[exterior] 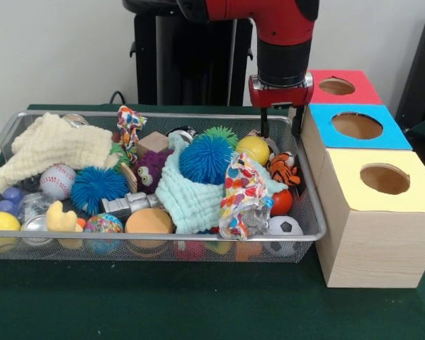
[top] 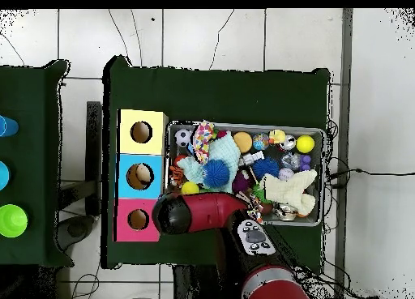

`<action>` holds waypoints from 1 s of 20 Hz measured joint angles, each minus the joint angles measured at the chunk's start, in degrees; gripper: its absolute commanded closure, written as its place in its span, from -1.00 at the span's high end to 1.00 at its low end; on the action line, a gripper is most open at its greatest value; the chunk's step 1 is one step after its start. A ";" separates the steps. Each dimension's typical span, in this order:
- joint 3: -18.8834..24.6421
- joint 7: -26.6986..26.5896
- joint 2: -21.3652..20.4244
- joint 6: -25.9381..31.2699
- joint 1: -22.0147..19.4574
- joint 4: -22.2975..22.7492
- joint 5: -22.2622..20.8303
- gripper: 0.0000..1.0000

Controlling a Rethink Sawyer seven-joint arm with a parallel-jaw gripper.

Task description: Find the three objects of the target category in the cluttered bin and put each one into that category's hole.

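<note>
The silver wire-mesh bin (exterior: 308,185) is full of toys and also shows in the overhead view (top: 323,172). A pale yellow duck (exterior: 59,217) lies at its front left. An orange striped tiger toy (exterior: 284,168) lies by the right wall. A purple furry creature (exterior: 151,170) sits mid-bin. My gripper (exterior: 280,125) hangs open and empty above the bin's far right corner, just above the tiger and beside the blue-topped box (exterior: 326,117). That box's round hole (exterior: 357,125) is to the right of the gripper in the front view. In the overhead view the red arm (top: 203,212) hides the gripper.
A red-topped box (exterior: 361,92) stands behind the blue one and a yellow-topped box (exterior: 354,163) in front. Blue spiky puffballs (exterior: 205,159) (exterior: 98,185), a mint cloth (exterior: 191,202), a cream cloth (exterior: 53,145) and several balls crowd the bin.
</note>
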 measured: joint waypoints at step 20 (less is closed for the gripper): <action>-0.61 -0.01 2.34 13.01 1.34 -6.86 2.34 1.00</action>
